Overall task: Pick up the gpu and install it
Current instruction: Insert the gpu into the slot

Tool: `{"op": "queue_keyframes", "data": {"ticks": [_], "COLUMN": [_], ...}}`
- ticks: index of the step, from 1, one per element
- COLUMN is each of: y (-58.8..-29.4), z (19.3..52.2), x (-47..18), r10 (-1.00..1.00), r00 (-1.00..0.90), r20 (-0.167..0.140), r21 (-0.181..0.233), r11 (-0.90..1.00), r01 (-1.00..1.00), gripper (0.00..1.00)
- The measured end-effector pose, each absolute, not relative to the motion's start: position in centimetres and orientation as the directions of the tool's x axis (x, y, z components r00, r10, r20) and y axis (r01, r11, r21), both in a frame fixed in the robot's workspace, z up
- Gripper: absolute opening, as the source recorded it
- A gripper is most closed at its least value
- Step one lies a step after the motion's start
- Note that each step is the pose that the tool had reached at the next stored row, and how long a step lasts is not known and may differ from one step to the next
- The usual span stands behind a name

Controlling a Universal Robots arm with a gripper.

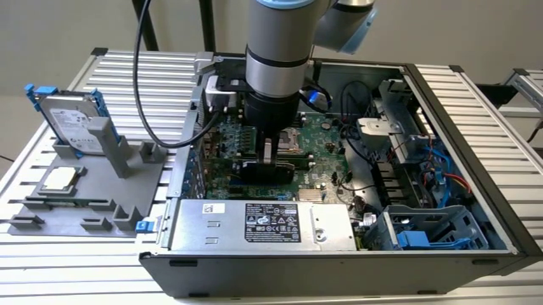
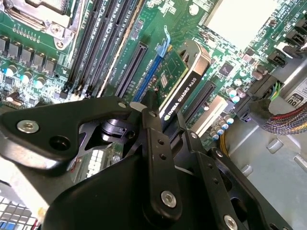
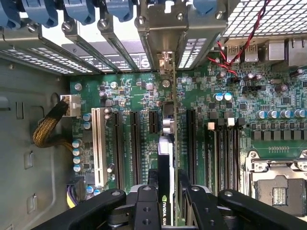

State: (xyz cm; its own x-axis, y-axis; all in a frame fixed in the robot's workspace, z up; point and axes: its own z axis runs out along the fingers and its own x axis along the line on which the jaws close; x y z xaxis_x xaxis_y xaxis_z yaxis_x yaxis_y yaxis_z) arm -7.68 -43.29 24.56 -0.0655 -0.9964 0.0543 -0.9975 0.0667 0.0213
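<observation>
Pincer (image 1: 268, 166) down inside the open computer case (image 1: 458, 114), clamped on the gpu (image 1: 266, 170), one finger on each flat face. Card held on edge, upright, directly below the pincer and just over the motherboard (image 1: 327, 143).

In the second wrist view, pincer (image 2: 160, 125) grips the gpu (image 2: 184, 81) around its middle; green board face on one side, black shroud on the other. Card runs away from the fingers (image 2: 154, 143) along a long black slot (image 2: 130, 69), lower edge at or touching the blue slot; cannot tell if seated.

In the first wrist view, gpu (image 3: 167, 158) seen edge-on between parallel slots, far end reaching toward the rear bracket openings (image 3: 165, 28) of the case.

Well off to the side of the pincer, on the bench (image 1: 119, 70): hard drive (image 1: 75, 124) in blue frame standing on a grey fixture (image 1: 102, 190), small square CPU chip (image 1: 61, 180) lying flat beside it.
</observation>
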Motion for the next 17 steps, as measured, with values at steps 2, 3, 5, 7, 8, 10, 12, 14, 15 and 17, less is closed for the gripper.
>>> {"op": "queue_keyframes", "data": {"ticks": [2, 3, 5, 7, 8, 10, 12, 14, 15, 17], "y": [-43.30, -43.30, -43.30, -43.30, -43.29, -43.29, -43.29, -43.29, -43.29, -43.29], "z": [24.31, 24.23, 24.16, 24.13, 24.13, 24.12, 24.12, 24.12, 24.12, 24.12], "x": [-7.68, -7.68, -7.69, -7.69, -7.69, -7.69, -7.69, -7.68, -7.69, -7.69], "r10": [-0.996, -0.996, -0.996, -0.996, -0.996, -0.996, -0.996, -0.996, -0.996, -0.996], "r00": [-0.065, -0.065, -0.065, -0.066, -0.066, -0.066, -0.066, -0.066, -0.066, -0.066], "r20": [0.054, 0.055, 0.055, 0.054, 0.054, 0.054, 0.054, 0.054, 0.054, 0.054], "r21": [0.021, 0.022, 0.022, 0.021, 0.021, 0.021, 0.021, 0.021, 0.021, 0.021], "r11": [0.067, 0.067, 0.067, 0.067, 0.067, 0.067, 0.067, 0.067, 0.067, 0.067], "r01": [-0.998, -0.998, -0.998, -0.998, -0.998, -0.998, -0.998, -0.998, -0.998, -0.998], "gripper": [0.00, 0.00, 0.00, 0.00, 0.00, 0.00, 0.00, 0.00, 0.00, 0.00]}}
